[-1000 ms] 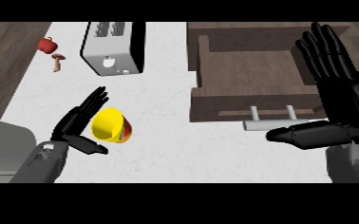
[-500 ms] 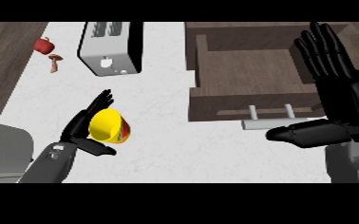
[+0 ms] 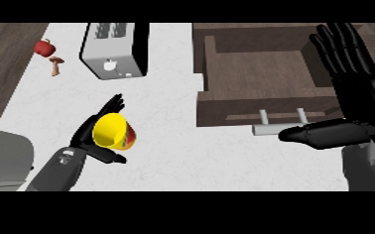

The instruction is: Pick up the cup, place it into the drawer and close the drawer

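White marbled counter fills the middle of our view, with dark wood along its left edge. At the back stands a silver toaster, and to its left we see a red apple with a small brown item just beside it.

On the right, a wooden drawer stands pulled open, its bare floor showing and its pale handle facing us at the front.

We find the cup low on the left, well apart from the drawer. It is yellow with a red and green band near its base, and it stands upright, so that we look down into its mouth. The left hand frames it: the fingers run straight up along the cup's left side and the thumb reaches under its lower edge, so the cup sits in the gap between them. We cannot tell whether the hand is touching it.

The right hand rests at the right edge, over the drawer's right side, its fingers straight and spread upward. Its thumb points left, just beside the handle.
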### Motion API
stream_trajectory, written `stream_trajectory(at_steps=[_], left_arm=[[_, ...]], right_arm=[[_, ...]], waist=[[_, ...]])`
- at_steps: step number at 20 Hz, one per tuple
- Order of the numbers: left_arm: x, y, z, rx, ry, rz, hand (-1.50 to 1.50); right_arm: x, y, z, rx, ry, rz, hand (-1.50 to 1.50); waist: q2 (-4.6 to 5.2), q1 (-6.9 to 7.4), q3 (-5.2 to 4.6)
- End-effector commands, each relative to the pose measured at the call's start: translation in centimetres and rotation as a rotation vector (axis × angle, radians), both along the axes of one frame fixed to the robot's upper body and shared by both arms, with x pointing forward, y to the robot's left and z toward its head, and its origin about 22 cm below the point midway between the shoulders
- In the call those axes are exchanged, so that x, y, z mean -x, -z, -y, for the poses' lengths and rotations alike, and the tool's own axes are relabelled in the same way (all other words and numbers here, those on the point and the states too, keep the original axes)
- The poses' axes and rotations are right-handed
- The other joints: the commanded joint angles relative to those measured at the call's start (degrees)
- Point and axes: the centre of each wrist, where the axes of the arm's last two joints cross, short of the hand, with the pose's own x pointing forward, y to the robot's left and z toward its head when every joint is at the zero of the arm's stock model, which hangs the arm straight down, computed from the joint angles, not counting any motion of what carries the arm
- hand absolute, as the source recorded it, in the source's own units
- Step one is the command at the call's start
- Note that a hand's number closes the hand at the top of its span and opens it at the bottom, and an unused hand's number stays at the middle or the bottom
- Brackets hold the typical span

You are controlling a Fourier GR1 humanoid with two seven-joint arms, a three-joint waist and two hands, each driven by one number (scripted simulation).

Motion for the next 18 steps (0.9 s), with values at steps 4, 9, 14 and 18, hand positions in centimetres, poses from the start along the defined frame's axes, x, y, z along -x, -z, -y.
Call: stream_trajectory(at_steps=[4, 9, 14, 18], left_arm=[[-0.3, 0.2, 1.2, 0.201, 0.125, 0.032, -1.50], [-0.3, 0.6, 2.9, 0.299, 0.191, 0.001, 1.50], [-1.3, -0.8, 1.9, 0.154, 0.035, 0.316, 1.50], [-2.0, -0.4, 5.7, 0.276, 0.018, 0.336, 1.50]], right_arm=[[-0.6, 0.1, 0.2, -0.003, 0.004, -0.011, -1.50], [-0.2, 0.5, 0.7, 0.003, 0.017, -0.014, -1.50], [-1.1, -1.2, 1.6, 0.004, 0.040, 0.013, -1.50], [-0.5, -0.6, 1.6, 0.011, 0.006, -0.008, -1.50]], waist=[[0.05, 0.04, 0.00], [0.06, -0.18, 0.00], [0.12, 0.56, -0.03], [-0.09, -0.02, 0.04]])
